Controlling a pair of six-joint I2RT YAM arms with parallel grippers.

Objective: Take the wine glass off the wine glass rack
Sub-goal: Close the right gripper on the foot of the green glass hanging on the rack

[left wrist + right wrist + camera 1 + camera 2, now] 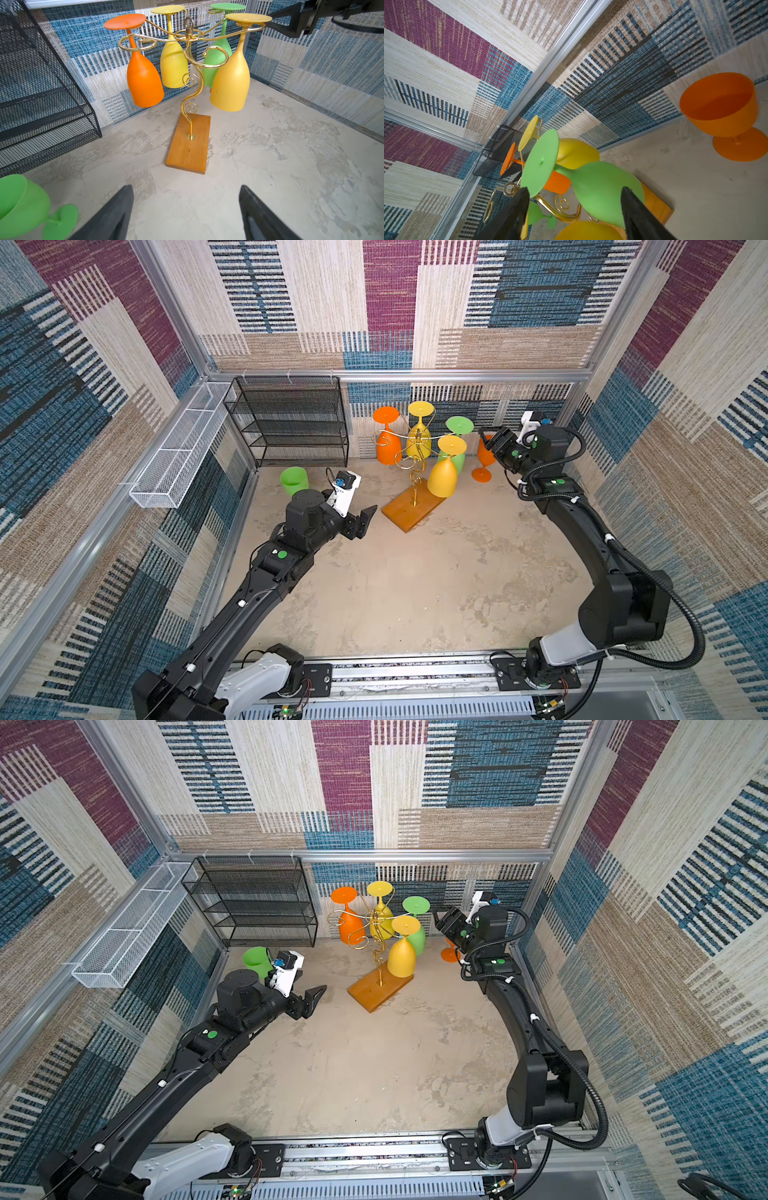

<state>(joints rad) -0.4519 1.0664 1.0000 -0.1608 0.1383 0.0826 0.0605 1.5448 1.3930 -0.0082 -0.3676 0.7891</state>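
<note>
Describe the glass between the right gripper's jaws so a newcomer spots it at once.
Find the gold wine glass rack near the back wall. On its side toward the right gripper hangs a green wine glass, foot up. It is the only green one hanging; the other green glass stands on the table.

The green wine glass (602, 191) hangs upside down from the upright gold wine glass rack (189, 149).

The mottled beige desk (415, 593) carries the wine glass rack (411, 508) on its wooden base, upper centre in both top views. A black mesh shelf unit (291, 423) stands at upper left, with a green glass (294, 480) just below it. An orange glass (482, 476) stands right of the rack.
</note>
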